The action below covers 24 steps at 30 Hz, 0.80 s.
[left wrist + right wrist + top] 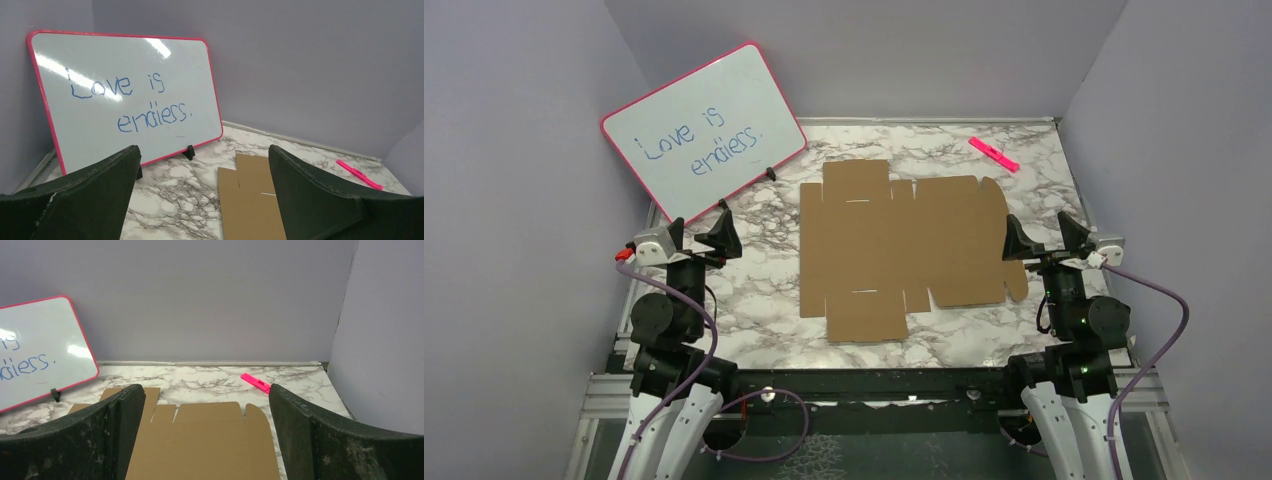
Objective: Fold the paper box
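"Where is the paper box (904, 250)?"

"I see it lying flat in the middle of the counter (764, 260). It is a brown sheet with flaps, and nothing is folded yet."

"What about your claws?"

"My left claw (696, 233) is wide open and holds nothing. It sits off to the left of the sheet. My right claw (1046, 235) is wide open and empty too, by the sheet's right edge."

"Anything else?"

"A whiteboard (704, 130) leans at the back left. A pink marker (993, 154) lies at the back right."

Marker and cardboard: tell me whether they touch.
Apart. The top view shows bare marble between the marker and the cardboard's far edge.
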Tool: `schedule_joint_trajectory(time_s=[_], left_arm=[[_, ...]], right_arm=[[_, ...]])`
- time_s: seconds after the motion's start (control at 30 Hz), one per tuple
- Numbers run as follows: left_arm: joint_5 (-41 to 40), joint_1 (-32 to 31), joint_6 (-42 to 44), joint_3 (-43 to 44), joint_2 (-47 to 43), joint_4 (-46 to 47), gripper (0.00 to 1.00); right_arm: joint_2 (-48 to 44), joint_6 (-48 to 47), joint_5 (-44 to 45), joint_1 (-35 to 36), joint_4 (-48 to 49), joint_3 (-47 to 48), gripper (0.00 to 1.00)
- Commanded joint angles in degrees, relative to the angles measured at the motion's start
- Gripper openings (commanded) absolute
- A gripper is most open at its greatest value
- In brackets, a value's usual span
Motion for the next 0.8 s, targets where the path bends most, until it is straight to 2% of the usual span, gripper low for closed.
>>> schedule_joint_trajectory(time_s=[0.0,0.33,0.43,0.77], left_arm=[[1.7,0.3,0.2,-0.4,0.6,1.4,0.99],[1.0,0.3,-1.4,-0.5,2.9,-0.3,0.99],[0.7,0.3,-3.5,0.4,3.9,-3.3,0.99],[6.6,0.2,-6.8,2.1,7.4,-12.9,0.99]], right_arm=[[-0.4,0.5,0.8,0.3,1.8,-0.3,1.0],[0.5,1.2,-0.1,0.3,-0.6,1.3,1.0],[0.9,1.4,0.1,0.3,-2.2,2.2,1.0],[12.1,3.6,-8.9,0.3,-12.7,11.7,1.0]])
